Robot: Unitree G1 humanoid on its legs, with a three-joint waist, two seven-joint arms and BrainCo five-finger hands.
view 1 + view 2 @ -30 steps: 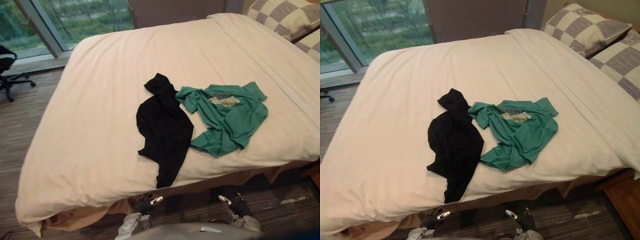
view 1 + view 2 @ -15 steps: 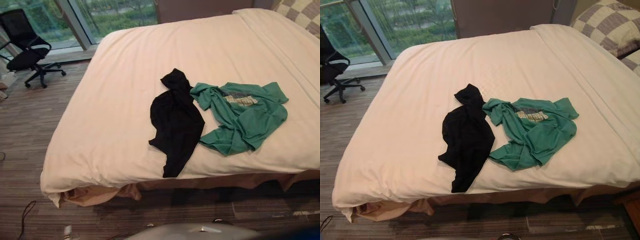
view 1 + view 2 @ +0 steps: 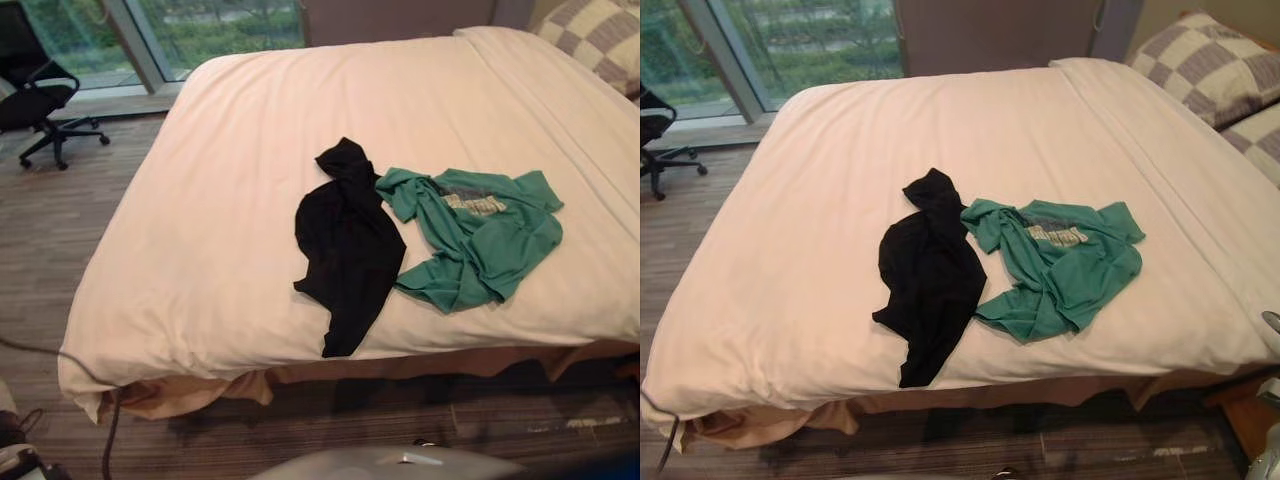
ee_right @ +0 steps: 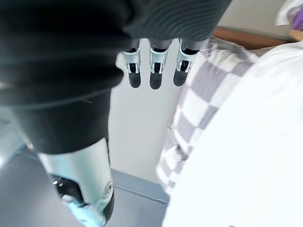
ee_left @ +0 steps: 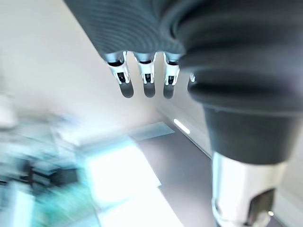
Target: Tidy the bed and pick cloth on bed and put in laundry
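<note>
Left eye view gives you the main relation. Both pieces of cloth lie on the bed (image 3: 220, 200), on the half nearer to the robot and about straight ahead of it. The black cloth (image 3: 345, 245) is the left one, and the green T-shirt (image 3: 480, 240) is just beside it on the right. They touch where the green sleeve meets the black edge. So I judge that the left hand is the nearer one for the black piece, and the right hand for the green one.

The black cloth is long and rather narrow. Its long axis runs from the near edge of the bed away from the robot, slightly tilted, and its thin tail reaches that near edge. This tail looks to me the easiest place to take it. The green T-shirt is crumpled and spread wider, with a pale print facing up. The bed itself is cream and nearly smooth, with some loose folds at the near left corner.

Left wrist view shows the left hand (image 5: 147, 78) with its fingers hanging loose and nothing between them. Right wrist view shows the right hand (image 4: 156, 71) the same way, relaxed and empty, with a checked pillow (image 4: 203, 85) beyond it. Neither hand touches a cloth, so you will probably need to bring a hand forward and down to the bed first.
</note>
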